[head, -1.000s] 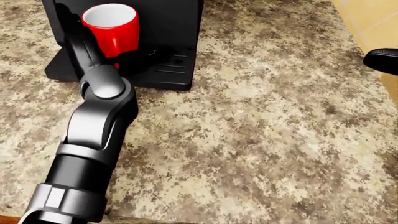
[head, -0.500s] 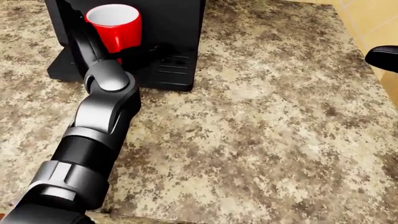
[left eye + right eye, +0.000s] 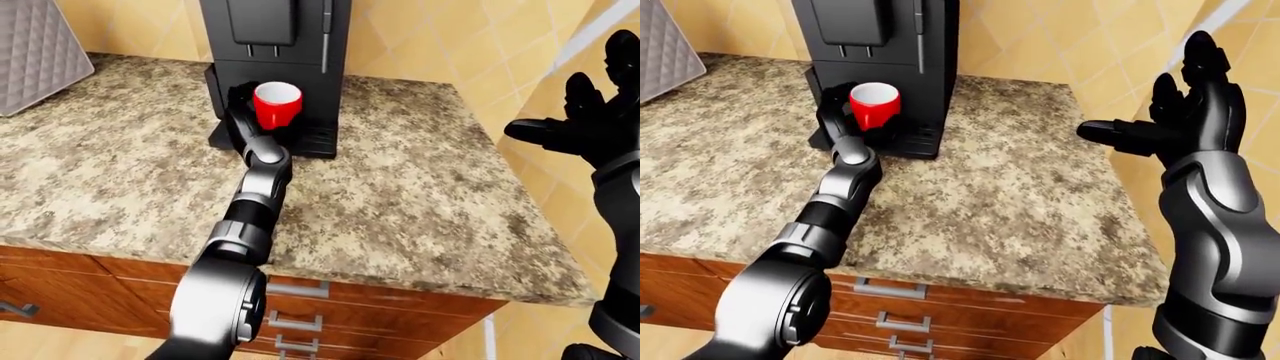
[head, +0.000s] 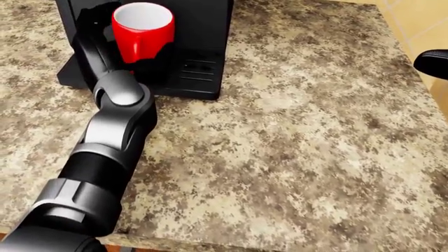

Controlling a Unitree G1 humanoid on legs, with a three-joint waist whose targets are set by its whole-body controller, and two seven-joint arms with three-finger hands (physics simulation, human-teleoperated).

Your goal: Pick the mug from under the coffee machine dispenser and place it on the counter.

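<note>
While the red mug stands under the dispenser of the black coffee machine, on the machine's drip tray, the left hand reaches in on the mug's left side, and its dark fingers lie against the mug's wall. Against the black body of the machine the fingers are hard to separate, so it cannot be told if they close round the mug or only stand beside it. The left forearm runs from the machine down over the speckled granite counter toward the bottom of the head view. Far to the right of the coffee machine, beyond the counter's right edge, the right hand is lifted in the air with its fingers spread wide, holding nothing. Left of the coffee machine, a grey quilted object stands at the counter's far left. Below the counter, wooden drawers with metal handles show.
</note>
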